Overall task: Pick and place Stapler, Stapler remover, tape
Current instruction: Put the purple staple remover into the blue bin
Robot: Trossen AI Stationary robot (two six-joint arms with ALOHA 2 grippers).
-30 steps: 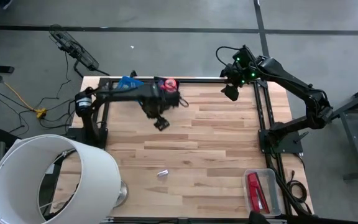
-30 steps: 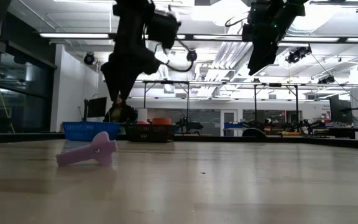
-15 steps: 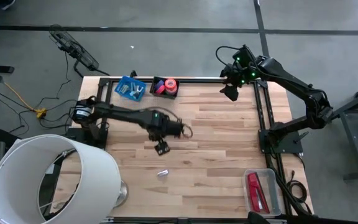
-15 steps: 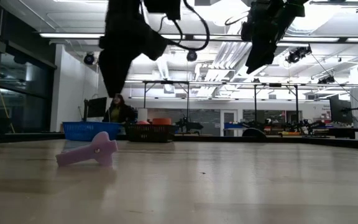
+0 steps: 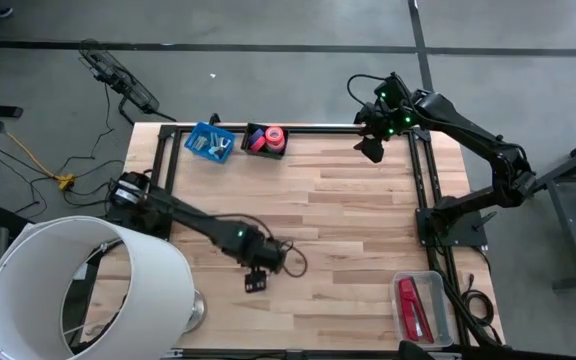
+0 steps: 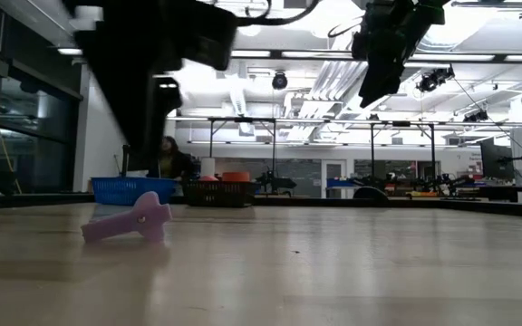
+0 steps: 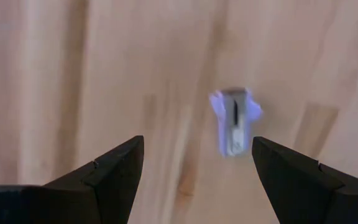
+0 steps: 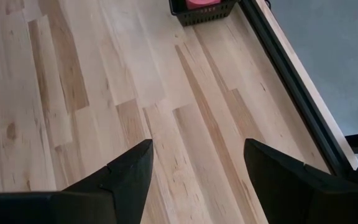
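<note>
- Your left hand [image 5: 256, 281] hangs open over the near middle of the worktop [image 5: 348, 210], holding nothing. The staple remover [image 7: 235, 120], a small lilac piece with a silvery core, lies flat on the wood right under it.
- In the left wrist view the remover sits between the two fingers [image 7: 114, 168] but closer to one of them. Centre it in the gap before you lower.
- Line the fingers across the remover's narrow width, not along its length, so the pads close on its flat sides.
- It is a low, light thing. Come straight down until the fingertips almost meet the wood, then close gently, or it may skid away.
- The blue bin [image 5: 208, 142] at the far left edge already holds small silvery pieces, so it is probably where this one goes.
- The dark bin [image 5: 265, 139] just right of it holds the tape rolls [image 5: 274, 135]. The red stapler [image 5: 411, 307] lies in the clear tray [image 5: 438, 290] at the near right corner.
- Your right hand [image 5: 372, 146] waits open and empty above the far right edge. Leave it there, well clear of the left arm's path.
</note>
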